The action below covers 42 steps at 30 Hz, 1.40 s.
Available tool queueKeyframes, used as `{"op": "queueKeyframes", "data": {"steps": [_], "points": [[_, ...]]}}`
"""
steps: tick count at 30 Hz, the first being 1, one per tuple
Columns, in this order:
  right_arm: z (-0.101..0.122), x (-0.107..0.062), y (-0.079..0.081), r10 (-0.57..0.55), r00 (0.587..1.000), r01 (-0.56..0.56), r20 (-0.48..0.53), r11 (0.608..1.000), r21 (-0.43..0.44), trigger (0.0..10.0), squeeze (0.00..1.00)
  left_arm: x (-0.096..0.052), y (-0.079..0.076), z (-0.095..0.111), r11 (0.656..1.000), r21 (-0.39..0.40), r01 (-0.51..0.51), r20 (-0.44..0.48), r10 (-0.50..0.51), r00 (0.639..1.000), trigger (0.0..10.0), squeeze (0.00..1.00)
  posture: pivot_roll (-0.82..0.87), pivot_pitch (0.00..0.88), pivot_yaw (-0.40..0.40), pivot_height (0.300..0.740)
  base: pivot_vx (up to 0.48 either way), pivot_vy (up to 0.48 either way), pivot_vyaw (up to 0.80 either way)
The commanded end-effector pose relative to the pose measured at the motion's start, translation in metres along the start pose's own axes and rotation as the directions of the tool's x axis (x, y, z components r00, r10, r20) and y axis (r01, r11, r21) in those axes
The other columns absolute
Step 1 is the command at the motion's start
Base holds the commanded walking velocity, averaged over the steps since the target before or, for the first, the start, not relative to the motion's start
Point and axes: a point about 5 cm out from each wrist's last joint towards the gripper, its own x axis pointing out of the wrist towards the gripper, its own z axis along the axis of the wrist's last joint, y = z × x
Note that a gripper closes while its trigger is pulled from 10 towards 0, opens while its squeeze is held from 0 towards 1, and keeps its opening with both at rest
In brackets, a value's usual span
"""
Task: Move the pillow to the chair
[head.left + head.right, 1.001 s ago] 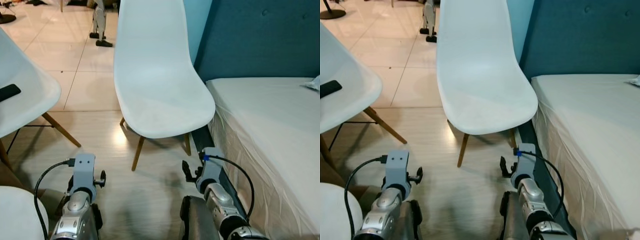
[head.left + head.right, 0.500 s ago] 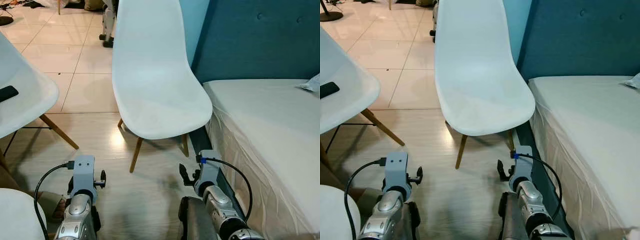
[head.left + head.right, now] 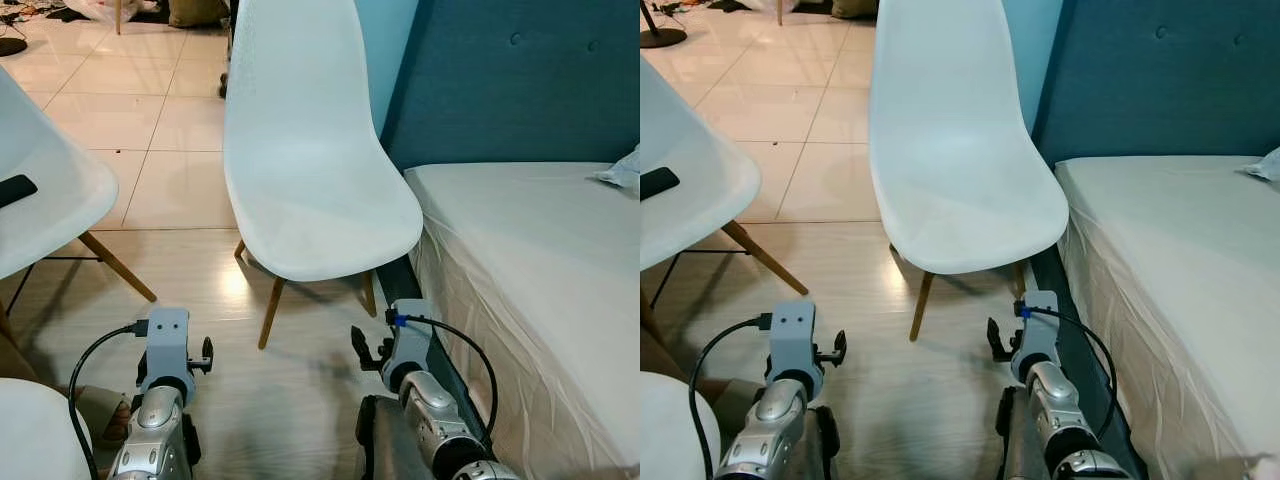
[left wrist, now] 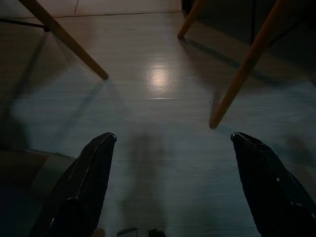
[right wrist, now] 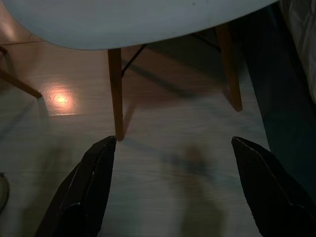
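Pillow (image 3: 625,170): just a white corner visible at the far right edge, lying on the bed (image 3: 520,250), well apart from both grippers. White chair (image 3: 310,180) stands straight ahead, seat bare, touching or just beside the bed's near corner, blue headboard (image 3: 510,80) behind. Left gripper (image 4: 170,148) hangs low over the wood floor (image 3: 210,290), fingers (image 4: 89,177) spread wide, holding nothing. Right gripper (image 5: 170,148) also low, near the chair's front legs (image 5: 116,94) and beside the bed base, fingers (image 5: 94,182) wide, nothing between them. Pillow sits up and to the right of the right gripper, on the mattress. Second white chair (image 3: 40,190) on the left carries a dark flat object (image 3: 15,188); can't tell what it is.
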Motion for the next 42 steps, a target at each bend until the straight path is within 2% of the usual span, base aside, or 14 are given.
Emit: {"op": "queueKeyframes", "data": {"steps": [1, 11, 21, 23, 31, 42], "points": [[-0.002, -0.002, -0.001, -0.002, 1.000, 0.002, 0.003, 1.000, -0.006, 10.0, 0.00, -0.001, -0.001, -0.001, 1.000, 0.002, 0.011, -0.004, -0.011, 1.000, 10.0, 0.00, 0.07, 0.072, -0.101, 0.491, 0.000, 0.000, 0.00], [-0.001, -0.002, 0.000, 0.012, 1.000, -0.011, 0.004, 1.000, -0.021, 10.0, 0.00, 0.002, -0.005, 0.003, 1.000, 0.003, 0.019, 0.006, -0.019, 1.000, 10.0, 0.00, 0.07, 0.074, -0.105, 0.546, 0.000, 0.000, 0.00], [0.002, 0.000, 0.004, 0.036, 0.999, -0.036, 0.012, 0.999, -0.025, 10.0, 0.00, 0.004, -0.007, 0.005, 1.000, 0.004, 0.023, 0.016, -0.023, 1.000, 10.0, 0.00, 0.06, 0.073, -0.106, 0.581, 0.000, 0.000, 0.00], [0.001, 0.000, 0.007, 0.048, 0.999, -0.048, -0.002, 0.996, -0.074, 10.0, 0.00, 0.005, -0.006, 0.008, 1.000, -0.001, 0.020, 0.028, -0.020, 0.999, 10.0, 0.00, 0.06, 0.076, -0.107, 0.581, 0.000, 0.000, 0.00], [0.005, 0.000, 0.008, 0.077, 0.996, -0.076, 0.036, 0.997, -0.023, 10.0, 0.00, 0.004, -0.005, 0.010, 1.000, -0.010, 0.014, 0.046, -0.014, 0.999, 10.0, 0.00, 0.06, 0.076, -0.106, 0.586, 0.000, 0.000, 0.00], [0.007, 0.000, 0.010, 0.085, 0.995, -0.083, 0.049, 0.996, -0.026, 10.0, 0.00, 0.007, -0.002, 0.013, 1.000, -0.017, 0.001, 0.055, 0.000, 0.998, 10.0, 0.00, 0.06, 0.059, -0.105, 0.641, 0.000, 0.000, 0.00]]}}
